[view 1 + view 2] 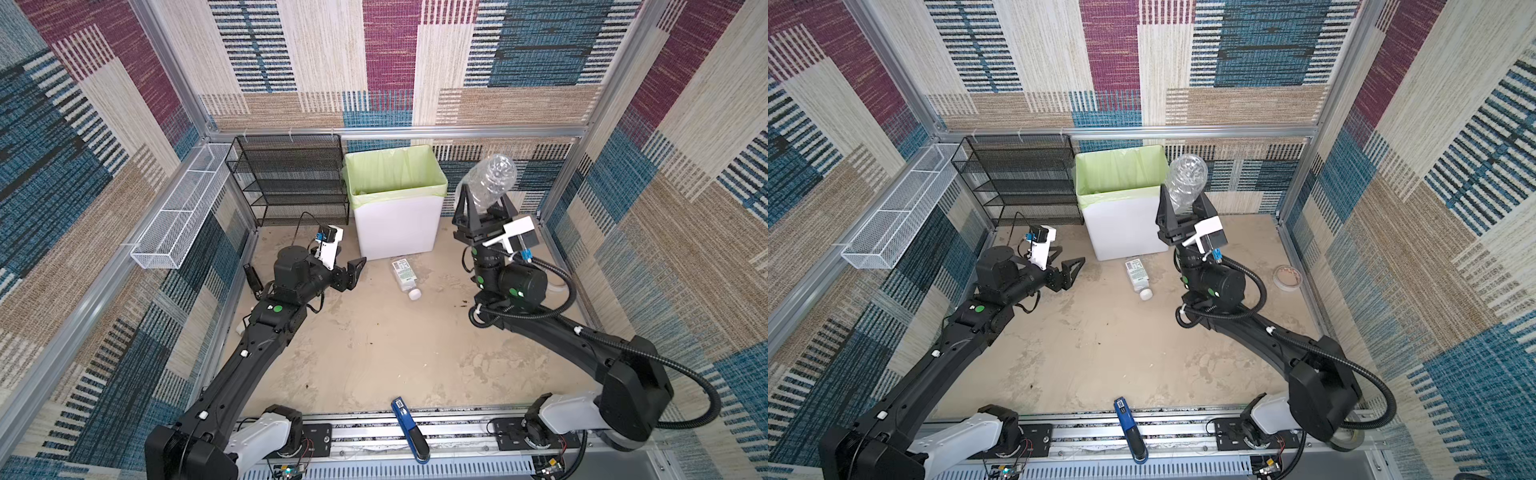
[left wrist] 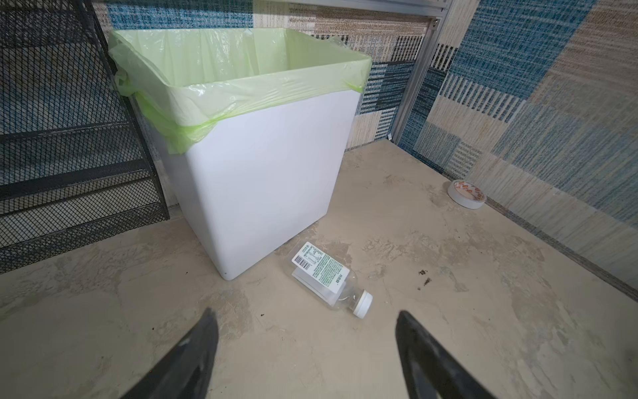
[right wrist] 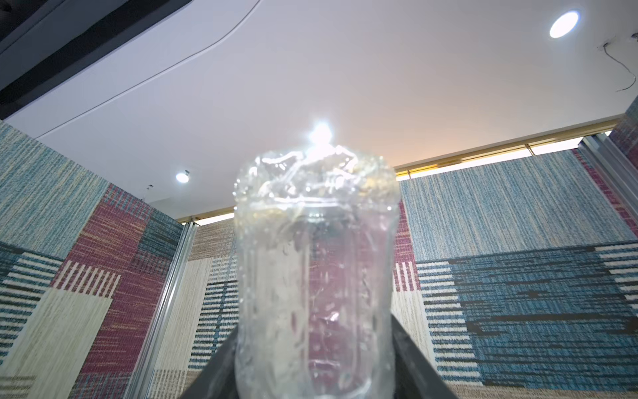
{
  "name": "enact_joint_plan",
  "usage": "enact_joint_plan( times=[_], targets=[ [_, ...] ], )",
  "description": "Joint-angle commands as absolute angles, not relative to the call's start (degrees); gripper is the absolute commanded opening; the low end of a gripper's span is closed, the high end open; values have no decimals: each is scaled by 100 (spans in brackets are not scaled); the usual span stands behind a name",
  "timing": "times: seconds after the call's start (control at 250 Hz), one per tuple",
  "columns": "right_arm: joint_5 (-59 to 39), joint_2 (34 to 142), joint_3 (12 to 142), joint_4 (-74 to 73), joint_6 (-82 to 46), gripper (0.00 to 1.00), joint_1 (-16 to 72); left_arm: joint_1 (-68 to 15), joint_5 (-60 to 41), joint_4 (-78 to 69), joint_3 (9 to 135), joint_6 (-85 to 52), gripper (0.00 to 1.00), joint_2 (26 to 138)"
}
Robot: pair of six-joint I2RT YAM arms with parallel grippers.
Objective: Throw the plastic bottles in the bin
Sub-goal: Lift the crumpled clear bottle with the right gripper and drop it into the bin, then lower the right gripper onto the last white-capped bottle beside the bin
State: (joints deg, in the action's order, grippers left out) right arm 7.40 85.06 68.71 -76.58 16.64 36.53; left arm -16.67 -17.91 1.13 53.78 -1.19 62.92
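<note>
Top views look down; left wrist faces bin [image 2: 269,172], right wrist upward.

The surface [image 1: 374,353] is a beige, blotched and stained panel filling the centre of both top views. At its upper edge stand a black mesh rack [image 1: 291,183] and, touching it on the right, the white bin [image 1: 399,232]. A labelled bottle [image 1: 404,274] with a white cap lies on its side just below the bin. A tape roll [image 1: 1287,277] lies flat at the right edge. A stapler [image 1: 409,428] lies across the front rail [image 1: 457,432] at bottom centre.
</note>
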Motion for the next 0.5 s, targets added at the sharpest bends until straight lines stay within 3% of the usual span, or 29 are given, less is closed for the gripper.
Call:
enact_joint_plan(
  times=[0.0,0.116,0.264,0.352,0.496],
  targets=[
    [393,9440,9043,-3897,528,56,3430,-1695,-1564,-61,5388,-157,81,6283],
    [-89,11139,12125,-647,-407,59,3143,-1713,-1214,-46,5379,-263,82,6109],
    [-274,12725,15367,1755,-424,81,3032,-1762,-1140,137,5483,-257,84,5890],
    [-110,13401,17008,2548,-306,89,3011,-1805,-1081,175,5502,-203,85,5791],
    [77,12825,16077,2424,-222,94,2954,-1819,-1094,170,5528,-217,85,5842]
  ],
)
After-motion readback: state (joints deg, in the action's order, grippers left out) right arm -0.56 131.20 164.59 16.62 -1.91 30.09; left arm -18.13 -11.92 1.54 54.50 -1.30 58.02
